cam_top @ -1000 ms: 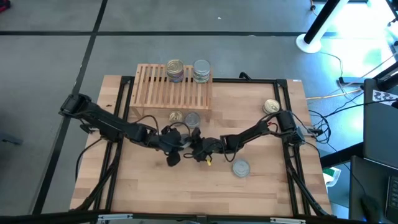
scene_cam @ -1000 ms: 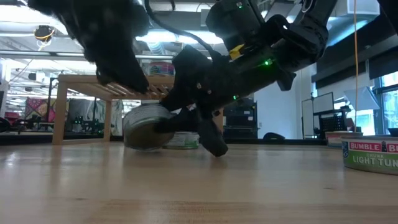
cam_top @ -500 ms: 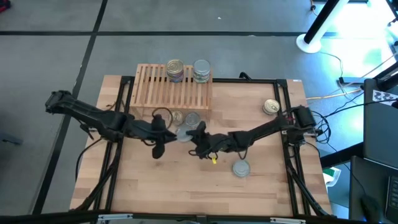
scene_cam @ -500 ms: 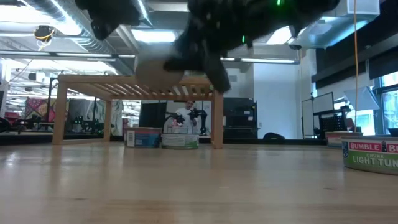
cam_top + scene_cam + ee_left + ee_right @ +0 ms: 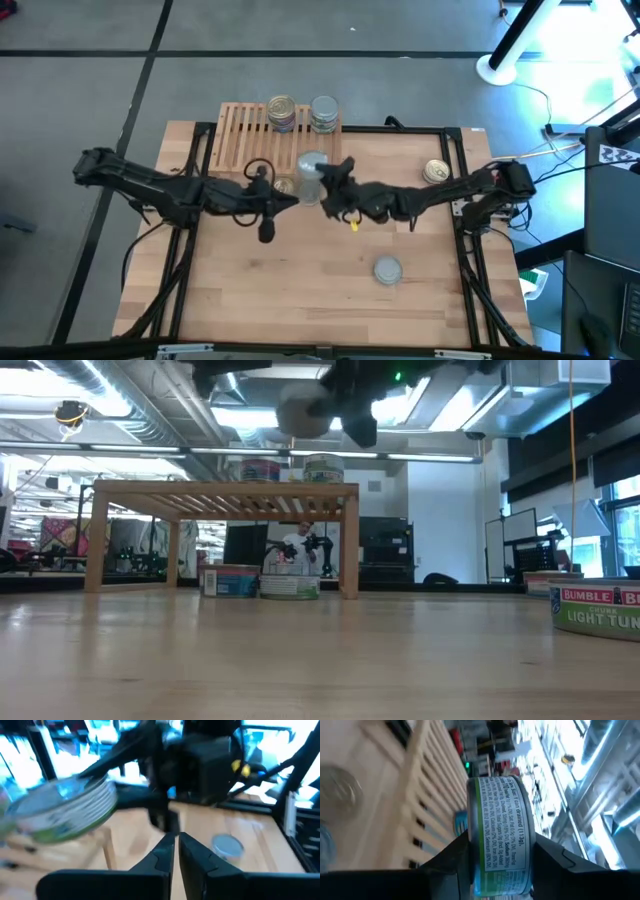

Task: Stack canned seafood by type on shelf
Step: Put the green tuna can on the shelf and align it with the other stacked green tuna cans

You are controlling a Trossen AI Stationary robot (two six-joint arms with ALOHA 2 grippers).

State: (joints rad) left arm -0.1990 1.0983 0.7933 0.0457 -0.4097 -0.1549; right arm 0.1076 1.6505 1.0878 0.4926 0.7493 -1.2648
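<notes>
Fingers (image 5: 445, 865) either side of can (image 5: 501, 835)

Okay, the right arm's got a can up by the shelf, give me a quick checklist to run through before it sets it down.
1. Grip: right gripper holding the green-label can, fingers on both sides: ok.
2. Height: can rides above the shelf top: ok.
3. Target: silver-lid stack and gold-lid stack stand upright on the shelf: ok.
4. Held can's lid colour silver, matching: ok.
5. Left gripper shut, empty, beside the path: ok.
6. Alignment over the stack: cannot tell.
</notes>
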